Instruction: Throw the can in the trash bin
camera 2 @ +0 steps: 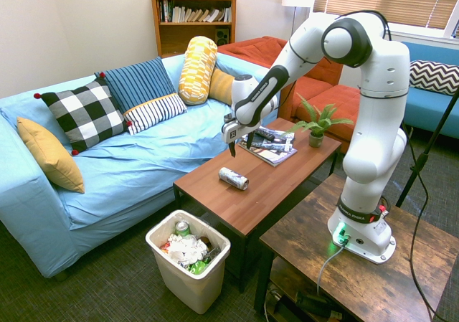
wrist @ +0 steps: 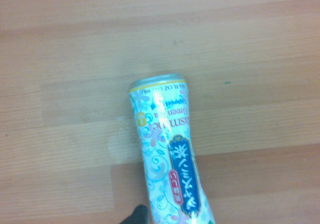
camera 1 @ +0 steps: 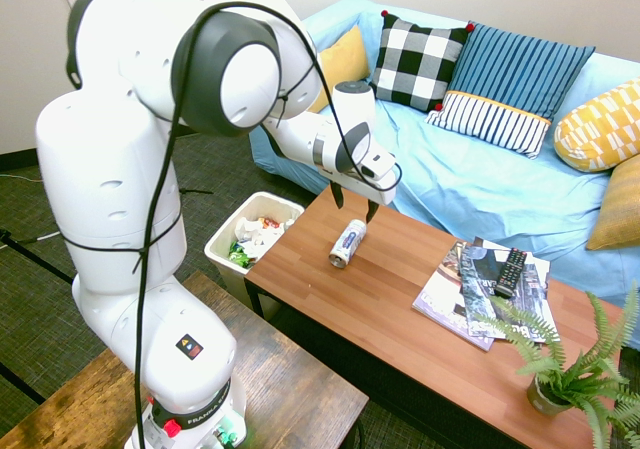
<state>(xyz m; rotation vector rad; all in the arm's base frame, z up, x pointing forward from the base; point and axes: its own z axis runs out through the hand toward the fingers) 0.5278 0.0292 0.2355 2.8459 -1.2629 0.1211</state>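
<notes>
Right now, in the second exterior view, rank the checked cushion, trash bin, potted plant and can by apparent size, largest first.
1. Trash bin
2. Checked cushion
3. Potted plant
4. Can

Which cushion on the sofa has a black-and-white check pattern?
The square checked cushion with red corner pompoms, between the plain yellow cushion and the blue striped cushion.

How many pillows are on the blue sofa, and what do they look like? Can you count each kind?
Counted in the first exterior view:
Checked black-and-white pillow: 1
Blue striped pillow: 1
Plain yellow pillows: 2
Yellow patterned bolster: 1
Total: 5 pillows on the blue sofa.
</notes>
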